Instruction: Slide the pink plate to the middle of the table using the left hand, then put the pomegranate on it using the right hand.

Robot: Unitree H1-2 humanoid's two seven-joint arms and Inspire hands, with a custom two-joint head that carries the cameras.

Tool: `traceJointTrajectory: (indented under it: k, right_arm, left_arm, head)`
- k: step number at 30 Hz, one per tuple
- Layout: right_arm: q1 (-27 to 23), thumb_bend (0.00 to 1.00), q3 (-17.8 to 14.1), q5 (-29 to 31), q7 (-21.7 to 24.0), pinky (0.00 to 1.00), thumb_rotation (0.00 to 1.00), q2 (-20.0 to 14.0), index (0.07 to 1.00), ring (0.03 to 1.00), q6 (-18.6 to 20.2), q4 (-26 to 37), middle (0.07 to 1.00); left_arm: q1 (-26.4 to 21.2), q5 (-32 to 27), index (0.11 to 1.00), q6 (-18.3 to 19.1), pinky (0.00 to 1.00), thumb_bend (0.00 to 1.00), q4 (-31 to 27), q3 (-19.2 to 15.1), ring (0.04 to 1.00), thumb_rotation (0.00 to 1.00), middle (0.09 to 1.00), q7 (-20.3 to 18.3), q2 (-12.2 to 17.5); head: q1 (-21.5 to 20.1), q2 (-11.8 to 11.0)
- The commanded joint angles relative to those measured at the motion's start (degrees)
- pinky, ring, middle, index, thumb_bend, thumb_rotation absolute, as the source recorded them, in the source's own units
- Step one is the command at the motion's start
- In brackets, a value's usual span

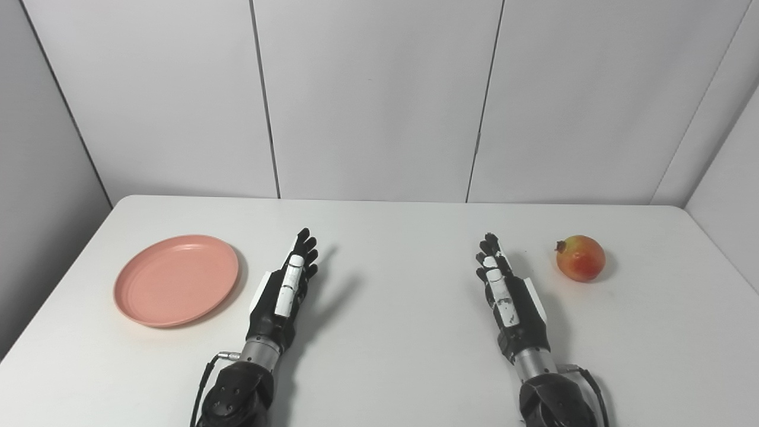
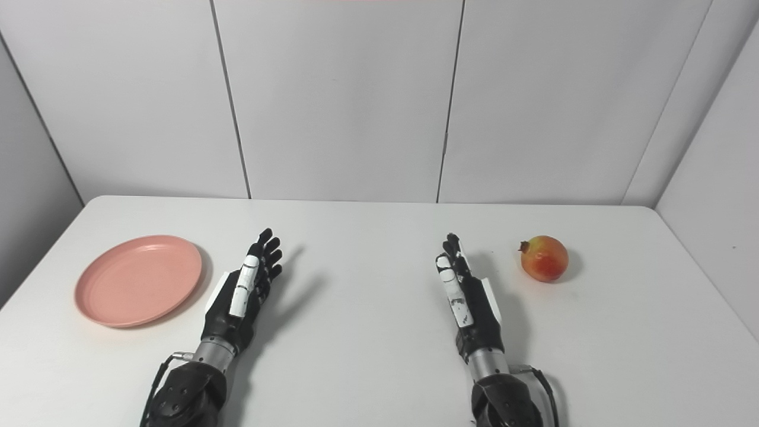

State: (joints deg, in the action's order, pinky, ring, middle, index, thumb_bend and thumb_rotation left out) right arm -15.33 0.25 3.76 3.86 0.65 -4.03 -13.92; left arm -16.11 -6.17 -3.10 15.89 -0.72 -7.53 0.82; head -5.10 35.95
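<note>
A round pink plate [image 1: 177,279] lies on the left side of the white table [image 1: 391,279]. My left hand [image 1: 287,289] rests just right of the plate, edge-on with fingers stretched forward, open and holding nothing. A red-yellow pomegranate [image 1: 580,258] sits on the right side of the table. To its left is my right hand [image 1: 503,289], also open with fingers extended and nothing in it, a short gap away from the fruit.
White wall panels [image 1: 379,101] rise behind the table's far edge. The table's left edge runs close to the plate, and the right edge well away from the pomegranate. Bare tabletop lies between the two hands.
</note>
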Motion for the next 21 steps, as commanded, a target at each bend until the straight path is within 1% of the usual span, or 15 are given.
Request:
traceJointTrajectory:
  k: [1, 6, 12, 15, 21]
  right_arm:
    - [-0.78, 0.71, 0.12, 0.20, -0.04, 1.00, 0.90, 0.61, 1.000, 1.000, -1.55, -0.35, 1.000]
    - [-0.79, 0.71, 0.14, 0.04, -0.10, 1.00, 0.90, 0.58, 1.000, 1.000, -1.53, -0.35, 1.000]
    - [-0.77, 0.71, 0.10, -0.08, -0.20, 1.00, 0.90, 0.62, 1.000, 1.000, -1.28, -0.29, 1.000]
    - [-0.82, 0.72, 0.11, 0.12, 0.06, 1.00, 0.89, 0.53, 1.000, 1.000, -1.21, -0.41, 1.000]
    - [-0.71, 0.71, 0.28, -0.01, 0.16, 1.00, 0.89, 0.48, 1.000, 1.000, -1.18, -0.20, 1.000]
  left_arm:
    - [-1.30, -0.20, 1.000, -1.31, 1.00, 0.54, -0.05, 0.05, 1.000, 1.00, 1.000, -0.25, 0.21]
    - [-1.36, -0.22, 1.000, -1.18, 1.00, 0.55, 0.01, -0.06, 1.000, 1.00, 1.000, -0.10, 0.20]
    - [-1.21, -0.28, 1.000, -1.17, 1.00, 0.53, -0.34, -0.10, 1.000, 1.00, 1.000, -0.06, 0.13]
    - [-1.16, -0.34, 1.000, -0.89, 1.00, 0.54, -0.50, -0.05, 1.000, 1.00, 1.000, -0.16, 0.16]
    - [-1.18, -0.49, 1.000, -1.68, 1.00, 0.53, -0.16, -0.10, 1.000, 1.00, 1.000, -0.32, 0.12]
  head:
    - [-0.07, -0.03]
    - [-0.02, 0.01]
    - [0.07, 0.09]
    - [0.08, 0.10]
    - [0.15, 0.06]
